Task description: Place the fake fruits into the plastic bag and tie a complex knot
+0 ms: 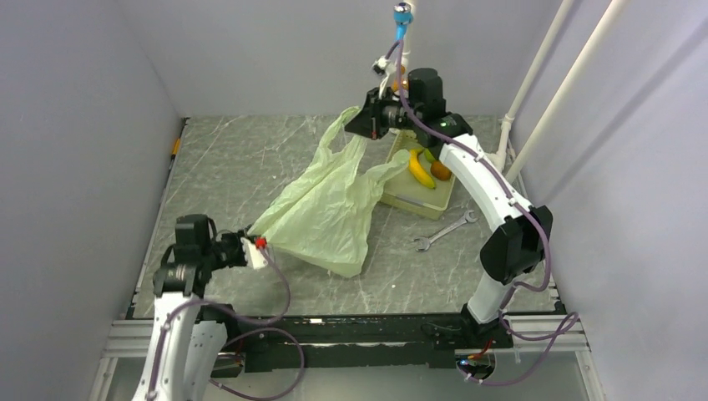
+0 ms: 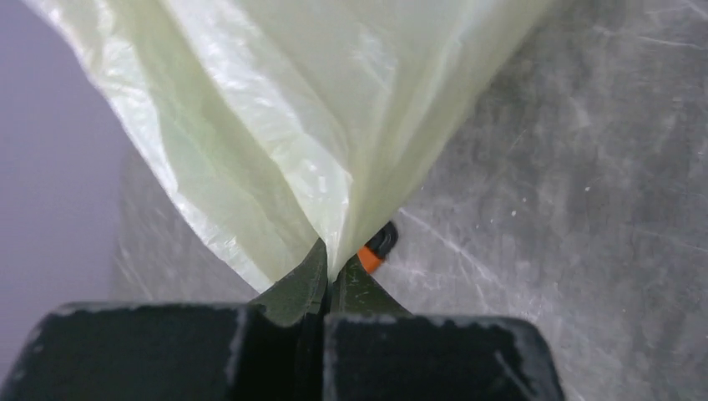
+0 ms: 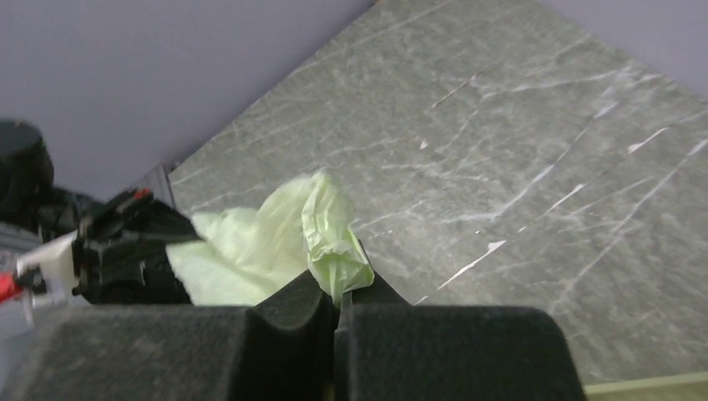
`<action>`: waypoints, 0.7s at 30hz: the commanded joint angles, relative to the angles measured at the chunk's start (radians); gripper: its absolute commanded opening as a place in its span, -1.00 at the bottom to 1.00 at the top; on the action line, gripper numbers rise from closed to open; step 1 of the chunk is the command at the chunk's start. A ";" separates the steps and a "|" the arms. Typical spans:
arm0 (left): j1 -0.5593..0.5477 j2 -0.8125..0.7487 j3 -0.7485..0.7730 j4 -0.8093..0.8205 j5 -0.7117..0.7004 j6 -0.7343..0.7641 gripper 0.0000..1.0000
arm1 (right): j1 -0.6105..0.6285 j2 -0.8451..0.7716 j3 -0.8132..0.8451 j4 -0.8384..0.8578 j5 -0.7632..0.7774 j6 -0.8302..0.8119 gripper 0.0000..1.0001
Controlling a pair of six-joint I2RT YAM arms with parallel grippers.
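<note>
Bag (image 1: 326,209) thin, limp, slippery, light: left fingers (image 2: 296,288) pinch its tip near the surface's left edge, right fingers (image 3: 294,302) pinch bunched film raised at the far edge; best gripped on bunched handles, fruits (image 1: 422,170) sit in far-right tray (image 1: 409,203).

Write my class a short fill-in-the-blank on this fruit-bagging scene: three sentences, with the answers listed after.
1. The left gripper and the right gripper are both ____ on the plastic bag.
2. The banana and the orange fruit lie ____ the pale green tray, not in the bag.
3. The steel wrench lies beside the tray, on the robot's ____ side.

Missing words: shut; in; right.
</note>
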 commanded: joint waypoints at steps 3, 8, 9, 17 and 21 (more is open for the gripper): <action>0.226 0.402 0.250 -0.115 0.169 0.071 -1.00 | 0.035 0.007 -0.096 -0.022 0.087 -0.097 -0.19; 0.308 0.772 0.525 -0.148 0.183 0.081 -0.78 | 0.004 0.090 0.018 -0.144 0.161 -0.186 0.99; 0.308 0.827 0.582 -0.159 0.187 0.044 -0.56 | -0.012 0.093 0.033 -0.165 0.159 -0.195 0.99; 0.375 0.874 0.708 -0.217 0.226 -0.082 0.99 | -0.035 -0.064 -0.192 -0.332 0.072 -0.471 0.99; 0.379 0.673 0.554 -0.216 0.198 -0.049 0.99 | 0.019 -0.093 -0.314 -0.264 0.108 -0.525 0.99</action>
